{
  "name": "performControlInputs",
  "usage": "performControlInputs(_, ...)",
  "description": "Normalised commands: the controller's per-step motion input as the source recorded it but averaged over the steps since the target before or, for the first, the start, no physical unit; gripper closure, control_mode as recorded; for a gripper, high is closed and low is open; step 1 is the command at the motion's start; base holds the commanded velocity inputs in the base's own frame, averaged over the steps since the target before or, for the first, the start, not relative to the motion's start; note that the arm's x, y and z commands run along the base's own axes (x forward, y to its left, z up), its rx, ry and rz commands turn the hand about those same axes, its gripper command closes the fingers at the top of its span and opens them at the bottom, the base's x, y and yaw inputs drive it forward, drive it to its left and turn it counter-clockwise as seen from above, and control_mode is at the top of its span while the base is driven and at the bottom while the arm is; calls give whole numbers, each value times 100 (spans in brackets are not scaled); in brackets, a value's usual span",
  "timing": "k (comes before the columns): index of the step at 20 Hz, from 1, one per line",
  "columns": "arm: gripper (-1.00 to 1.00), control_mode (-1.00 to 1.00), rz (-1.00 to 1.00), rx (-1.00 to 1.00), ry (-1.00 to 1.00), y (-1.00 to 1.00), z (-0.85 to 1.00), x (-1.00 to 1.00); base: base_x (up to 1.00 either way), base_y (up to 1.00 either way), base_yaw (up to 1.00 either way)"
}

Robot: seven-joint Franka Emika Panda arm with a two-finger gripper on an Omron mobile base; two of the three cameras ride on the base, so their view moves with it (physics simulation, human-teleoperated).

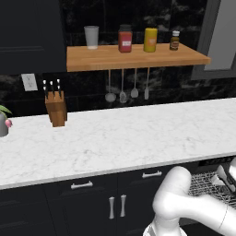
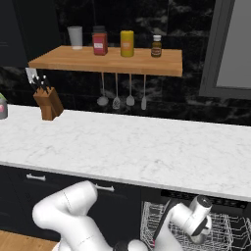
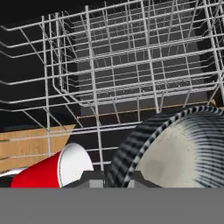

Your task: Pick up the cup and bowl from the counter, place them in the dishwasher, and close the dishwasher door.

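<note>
Inside the grey wire rack (image 3: 131, 65) of the black-fronted dishwasher (image 2: 196, 230), hand (image 3: 114, 177) closed narrow on the striped round ceramic bowl (image 3: 175, 153), at about 4 o'clock; red plastic cup (image 3: 52, 170) lying sideways at 9 o'clock, mouth toward the bowl. White marble worktop (image 1: 115, 138) behind and above.

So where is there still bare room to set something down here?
The counter is bare from the knife block rightward to its far end. The wooden shelf has room at its left end, beside the grey cup. The rack is crowded low down by the red cup and bowl.
</note>
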Motion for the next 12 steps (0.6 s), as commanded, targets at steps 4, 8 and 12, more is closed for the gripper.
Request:
performControlInputs(4,100,-100,0,5,-2,0,-56,24,0,0,0)
performControlInputs(8,100,-100,0,9,0,0,-44,8,0,0,0)
performControlInputs(12,-100,-100,0,4,0,0,-23,0,0,0,0)
